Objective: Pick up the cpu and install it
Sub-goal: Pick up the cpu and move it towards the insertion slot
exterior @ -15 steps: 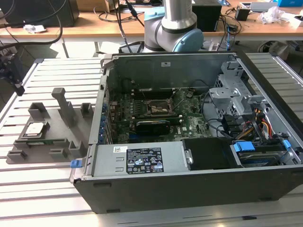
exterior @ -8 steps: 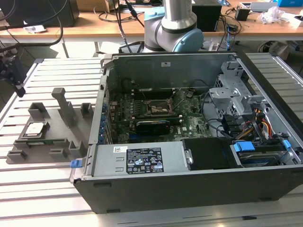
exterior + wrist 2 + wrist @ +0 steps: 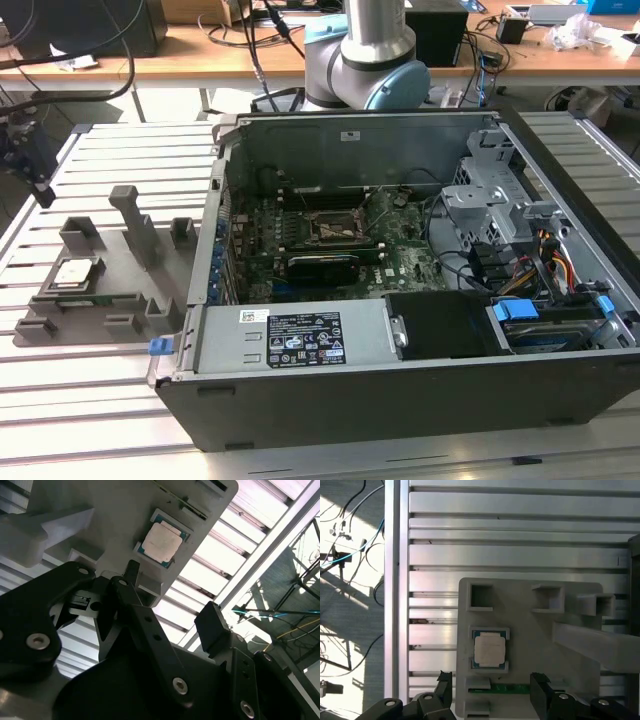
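Hovering near the tray [image 3: 530, 630], the gripper [image 3: 491, 680] stood open and empty, its jaws spread wider than the cpu [image 3: 489, 648], which lay flat in the tray's square pocket. A good pick called for centring over that pocket, descending squarely, and closing gently on opposite edges.

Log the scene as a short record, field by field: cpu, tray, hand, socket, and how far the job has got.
cpu: lies flat in a pocket of the tray, metal top up
tray: grey, on the slatted table, to the exterior view's left of the case
hand: open, over the tray close to the cpu, holding nothing
socket: on the board inside the open case, looks empty
progress: cpu not yet picked up
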### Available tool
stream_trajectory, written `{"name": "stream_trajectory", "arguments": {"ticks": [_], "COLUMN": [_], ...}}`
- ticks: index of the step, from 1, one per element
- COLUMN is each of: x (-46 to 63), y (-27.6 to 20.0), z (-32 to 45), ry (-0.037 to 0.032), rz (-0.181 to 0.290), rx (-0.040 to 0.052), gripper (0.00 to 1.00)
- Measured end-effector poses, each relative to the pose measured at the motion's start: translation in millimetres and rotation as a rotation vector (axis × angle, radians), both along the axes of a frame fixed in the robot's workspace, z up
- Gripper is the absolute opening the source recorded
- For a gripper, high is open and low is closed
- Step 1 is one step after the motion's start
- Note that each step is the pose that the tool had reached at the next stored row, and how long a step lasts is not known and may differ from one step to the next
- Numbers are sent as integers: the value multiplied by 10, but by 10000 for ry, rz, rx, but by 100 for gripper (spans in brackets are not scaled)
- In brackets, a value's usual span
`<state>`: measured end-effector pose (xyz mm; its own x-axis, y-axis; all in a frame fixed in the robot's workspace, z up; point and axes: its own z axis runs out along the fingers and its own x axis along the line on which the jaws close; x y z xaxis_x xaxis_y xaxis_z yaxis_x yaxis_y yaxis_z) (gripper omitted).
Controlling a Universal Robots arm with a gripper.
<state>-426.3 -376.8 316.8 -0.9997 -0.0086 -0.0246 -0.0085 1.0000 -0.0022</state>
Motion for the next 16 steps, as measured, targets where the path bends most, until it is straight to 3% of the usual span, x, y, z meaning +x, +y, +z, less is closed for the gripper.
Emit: {"name": "stream_trajectory", "arguments": {"ticks": [16], "x": [0], "y": [0], "z": [-99], "ry": [-1], "rz": [0], "rx": [1], "gripper": [72]}}
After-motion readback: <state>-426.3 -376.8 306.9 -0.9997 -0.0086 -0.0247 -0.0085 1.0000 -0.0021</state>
